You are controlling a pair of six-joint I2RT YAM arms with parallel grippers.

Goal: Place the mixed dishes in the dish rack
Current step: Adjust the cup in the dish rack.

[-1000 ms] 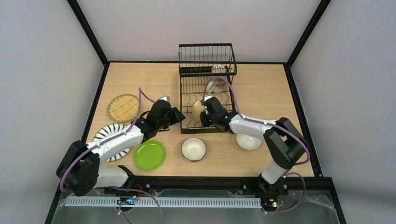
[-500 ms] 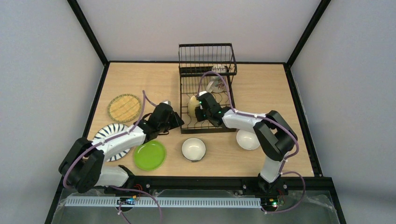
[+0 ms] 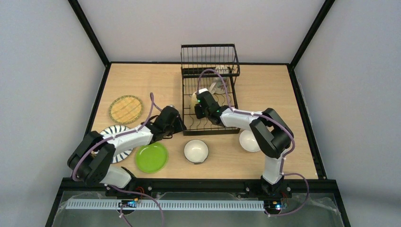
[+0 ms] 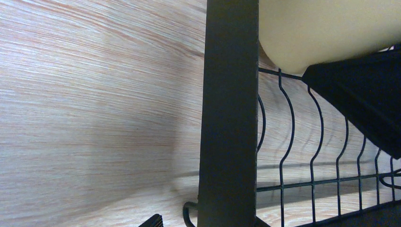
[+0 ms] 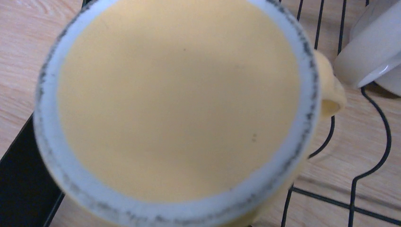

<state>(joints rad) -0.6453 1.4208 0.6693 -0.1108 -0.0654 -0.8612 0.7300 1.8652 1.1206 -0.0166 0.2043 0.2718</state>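
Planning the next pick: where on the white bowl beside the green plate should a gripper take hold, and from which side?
Take the bowl by its rim, straight down from above, one finger inside, one outside. It sits upright, mouth up, so the rim is likely the easiest hold.

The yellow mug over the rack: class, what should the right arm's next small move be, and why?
Probably lower the pale yellow mug straight down onto the wires of the dish rack before opening. The right gripper holds it above the rack's left side, apparently not resting on the wires yet, and the white cup beside it leaves room.
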